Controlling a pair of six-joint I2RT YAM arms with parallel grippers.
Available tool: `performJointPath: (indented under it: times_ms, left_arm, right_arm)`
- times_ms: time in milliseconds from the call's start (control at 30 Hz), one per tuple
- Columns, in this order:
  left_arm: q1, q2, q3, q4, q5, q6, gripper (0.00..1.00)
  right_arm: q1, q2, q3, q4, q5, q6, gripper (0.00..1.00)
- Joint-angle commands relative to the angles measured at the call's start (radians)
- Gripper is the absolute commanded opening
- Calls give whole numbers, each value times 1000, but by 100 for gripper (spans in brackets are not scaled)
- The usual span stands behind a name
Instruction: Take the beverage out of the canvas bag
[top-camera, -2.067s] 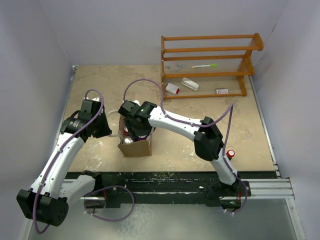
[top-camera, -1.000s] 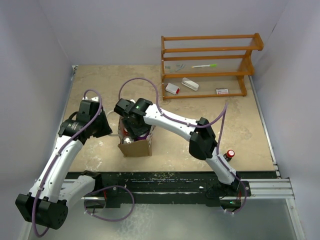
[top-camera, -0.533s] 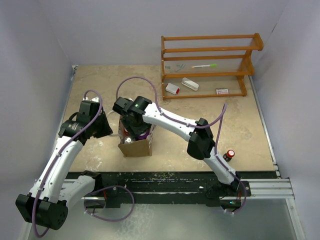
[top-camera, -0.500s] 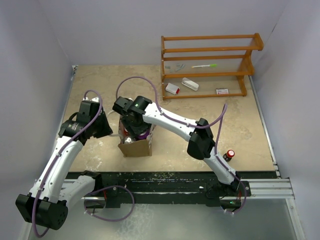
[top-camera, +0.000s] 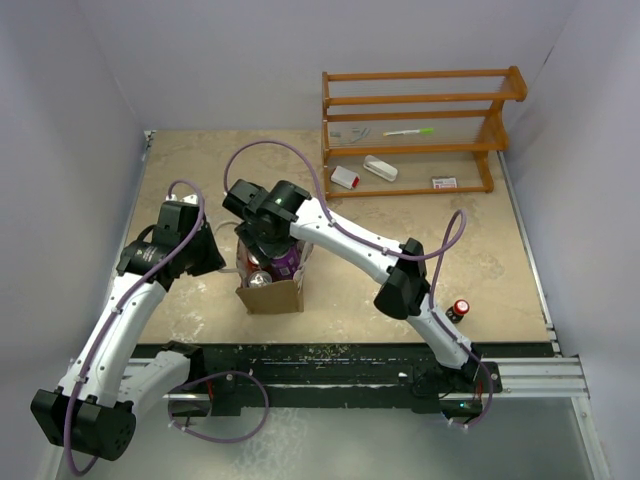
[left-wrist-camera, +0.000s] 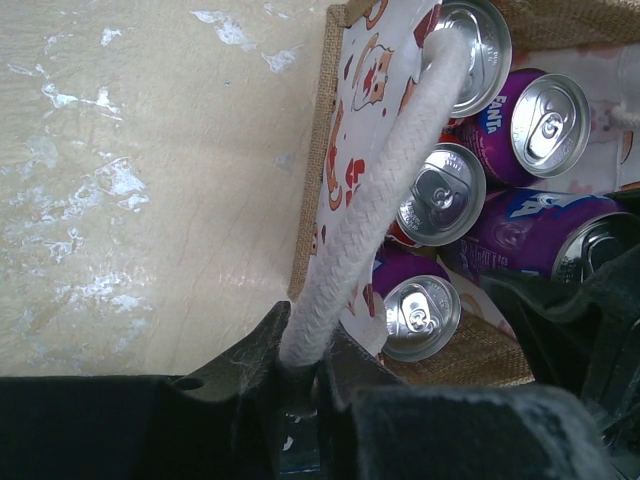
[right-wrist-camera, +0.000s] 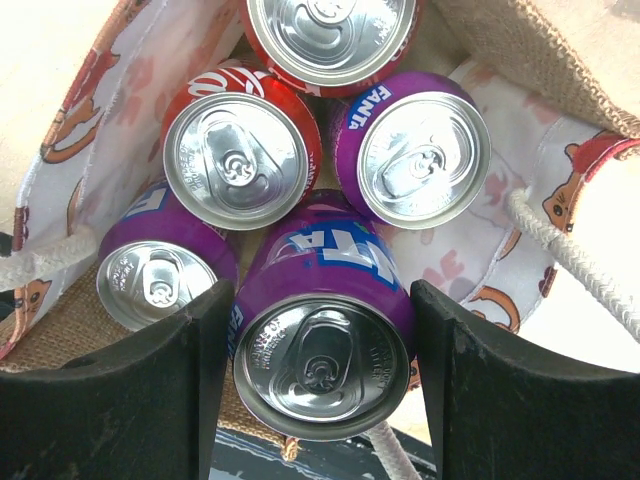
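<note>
The tan canvas bag (top-camera: 272, 295) stands open-topped in the middle of the table, its printed lining (right-wrist-camera: 100, 110) showing. Inside stand several cans. My right gripper (right-wrist-camera: 320, 345) is shut on a purple Fanta can, the beverage (right-wrist-camera: 325, 300), which is lifted above the others; from above that can (top-camera: 284, 259) shows at the bag's mouth under the right wrist (top-camera: 262, 212). My left gripper (left-wrist-camera: 303, 345) is shut on one white rope handle (left-wrist-camera: 380, 190) at the bag's left side, with the left wrist (top-camera: 190, 250) beside the bag.
Still in the bag are two red cans and two purple cans (right-wrist-camera: 420, 155), (right-wrist-camera: 160, 280). A wooden rack (top-camera: 420, 130) stands at the back right with small items (top-camera: 345, 178) by it. A red button (top-camera: 460, 307) sits near the right arm.
The right wrist has risen and drawn back a little, bringing the purple can higher in the bag's mouth. The left gripper keeps hold of the handle.
</note>
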Motion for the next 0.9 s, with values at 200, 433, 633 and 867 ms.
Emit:
performJointPath:
  times_ms: [200,433,633,867]
  left_arm:
    - [1,-11,-5,32,27,26,17]
    - [1,-2,-5,33,33,30,17]
    - [1,-4,-5,32,33,30,17]
    - [1,0,-5,33,36,29,17]
  right_arm:
    - [-12,-90,97,5,4,-42,0]
    - [-23,-127,123,7,-10,-32,0]
    - [-41,-192,120,29,-51,-12,0]
    - [-112,-301,105,76,-159,53,0]
